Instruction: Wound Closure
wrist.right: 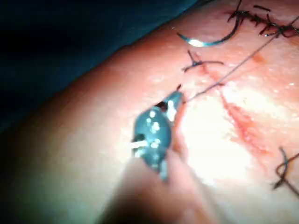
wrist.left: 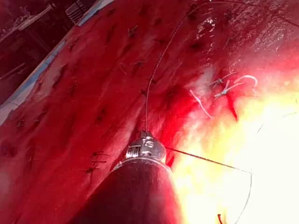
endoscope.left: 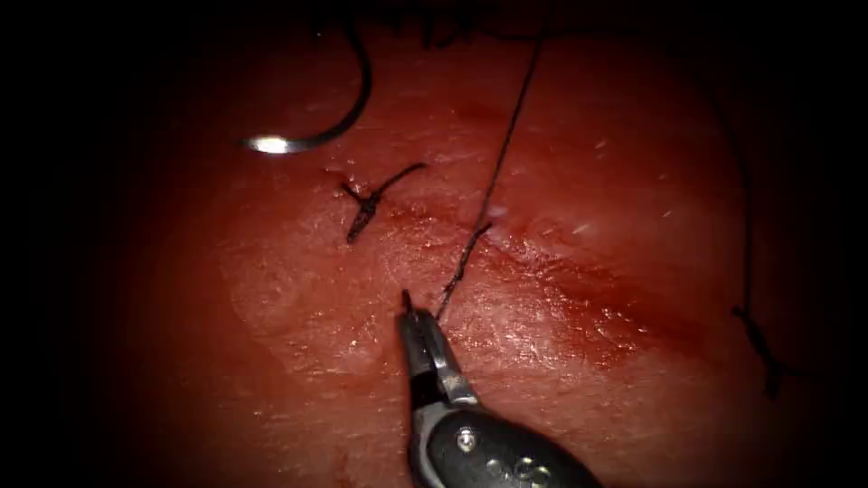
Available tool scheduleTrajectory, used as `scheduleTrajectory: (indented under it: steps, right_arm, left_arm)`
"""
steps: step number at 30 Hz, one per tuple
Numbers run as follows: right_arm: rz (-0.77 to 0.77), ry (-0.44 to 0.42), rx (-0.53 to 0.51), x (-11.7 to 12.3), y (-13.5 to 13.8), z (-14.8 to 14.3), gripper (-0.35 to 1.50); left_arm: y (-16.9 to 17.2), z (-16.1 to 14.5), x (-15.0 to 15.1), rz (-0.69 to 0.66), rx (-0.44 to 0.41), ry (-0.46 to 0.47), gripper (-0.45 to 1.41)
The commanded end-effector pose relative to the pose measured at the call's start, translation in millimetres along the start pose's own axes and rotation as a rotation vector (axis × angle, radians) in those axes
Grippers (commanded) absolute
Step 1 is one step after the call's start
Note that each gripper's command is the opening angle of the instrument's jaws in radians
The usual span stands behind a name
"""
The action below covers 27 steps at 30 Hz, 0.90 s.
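Observation:
The curved needle (endoscope.left: 312, 140) lies loose on the tissue (endoscope.left: 298, 307), up and to the left of the cut (endoscope.left: 561, 280); neither tool holds it and it is not in the tissue. It also lies free in the right wrist view as the needle (wrist.right: 205, 43). My right tool (endoscope.left: 407, 303) comes up from below, jaws shut on the short thread tail (endoscope.left: 461, 267) that leaves the cut. The long thread (endoscope.left: 511, 126) runs taut up and away from the same spot. In the left wrist view a thread (wrist.left: 147, 95) leads straight from my left tool (wrist.left: 145, 136).
A tied stitch (endoscope.left: 366, 203) with cut ends sits on the upper end of the cut. Another knot (endoscope.left: 755, 334) and a thread strand lie at the far right. Red fluid wets the tissue around the cut.

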Motion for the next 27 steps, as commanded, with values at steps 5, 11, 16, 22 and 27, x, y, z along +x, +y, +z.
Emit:
scheduleTrajectory:
  steps: [5,11,16,22,27]
  right_arm:
    - [-0.007,-0.056,0.027,-0.7,-1.6,0.2,-0.35]
    - [-0.007,-0.073,0.033,-0.7,-1.4,0.3,-0.35]
    - [-0.011,-0.063,0.083,-0.6,-0.7,0.5,-0.35]
    - [-0.024,-0.004,0.227,-0.8,0.3,0.4,0.69]
    - [0.012,0.045,0.303,-0.5,1.2,-0.4,1.36]
  left_arm:
    - [-0.2,0.5,0.1,0.006,-0.006,-0.001,-0.45]
    - [0.2,0.5,0.0,0.01,-0.013,0.0,-0.45]
    - [0.5,-0.4,0.0,-0.018,-0.037,0.02,-0.45]
    - [1.6,-3.9,0.8,-0.141,-0.101,0.019,-0.45]
    - [2.9,-7.9,2.2,-0.175,-0.154,0.025,-0.45]
